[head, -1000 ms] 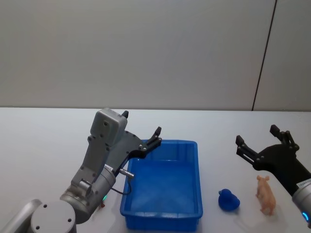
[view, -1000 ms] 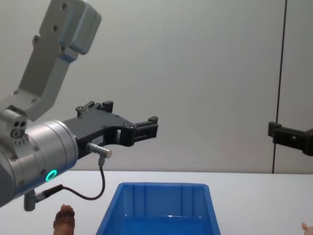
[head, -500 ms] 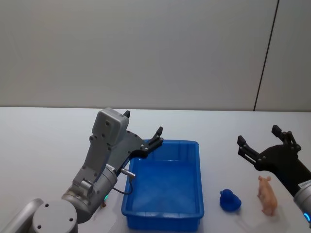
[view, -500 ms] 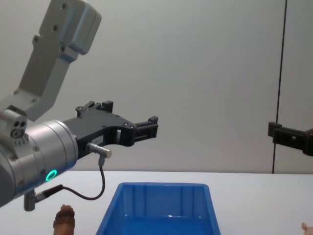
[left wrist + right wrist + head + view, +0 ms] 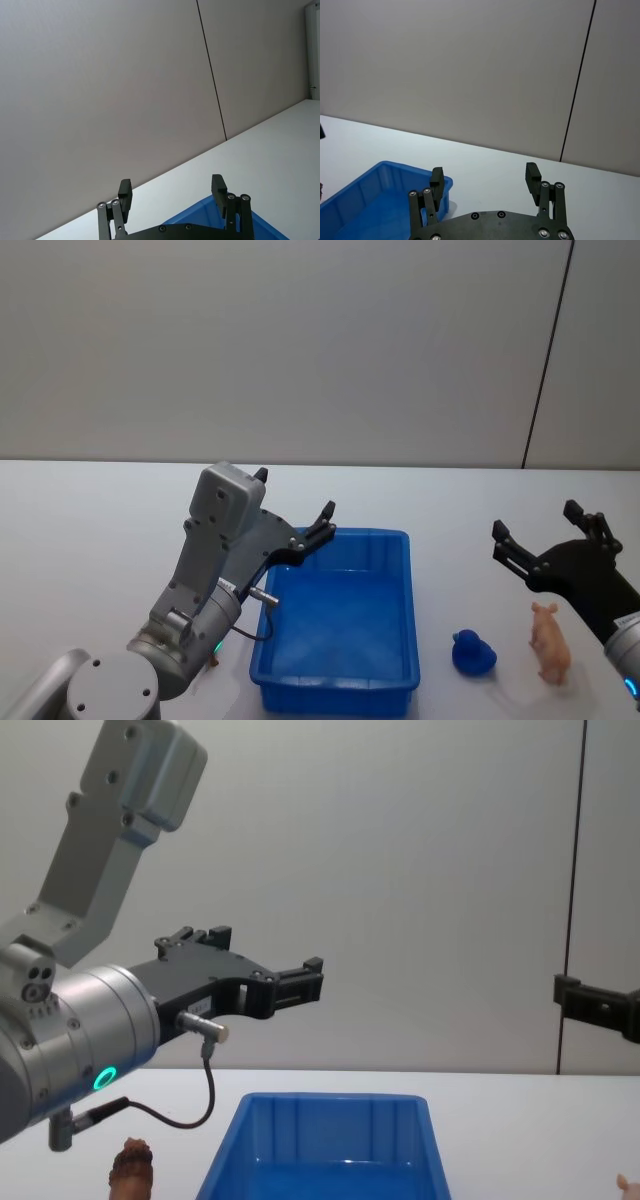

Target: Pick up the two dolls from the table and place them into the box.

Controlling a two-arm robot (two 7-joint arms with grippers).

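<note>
1. Head view: left gripper hangs open over the box; right gripper, open, near pink doll and blue duck, both right of the box.
2. Left wrist view: fingers spread above the box.
3. Right wrist view: fingers spread, box beyond.
4. Chest view: brown doll stands left of the box.
</note>
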